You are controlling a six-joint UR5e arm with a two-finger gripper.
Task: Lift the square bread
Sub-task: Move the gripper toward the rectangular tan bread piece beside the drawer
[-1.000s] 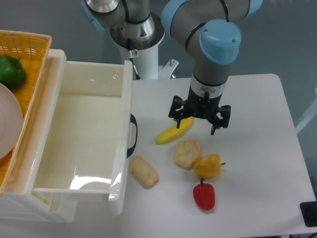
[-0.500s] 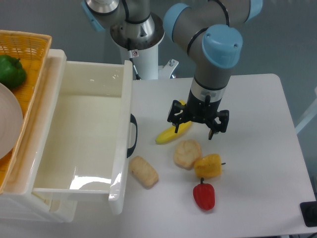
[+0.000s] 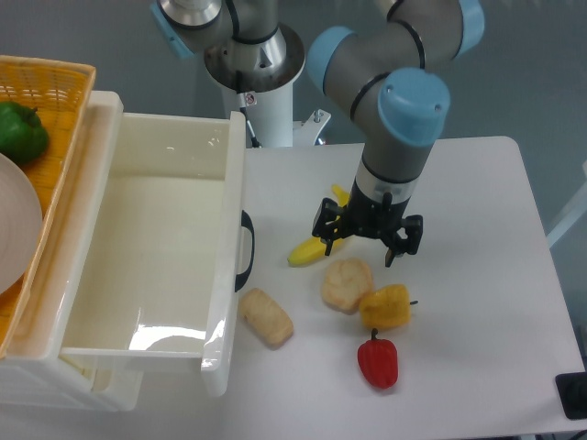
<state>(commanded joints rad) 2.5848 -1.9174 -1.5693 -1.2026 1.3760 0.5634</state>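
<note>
Hanging over the white table [image 3: 477, 211], the gripper [image 3: 367, 239] spreads its fingers wide above a banana [image 3: 309, 249], half hiding it. Beside the open drawer [image 3: 156, 266] lies the square bread [image 3: 266, 317], a pale-tan oblong with rounded corners, untouched. No writing can be read anywhere.

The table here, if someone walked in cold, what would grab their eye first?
Probably the grey and blue arm, its black gripper hanging open over a banana at mid-table. Just in front sits a cluster of toy food: a round bun, a yellow pepper, a red pepper, and off to the left the square bread beside the big open white drawer.
</note>
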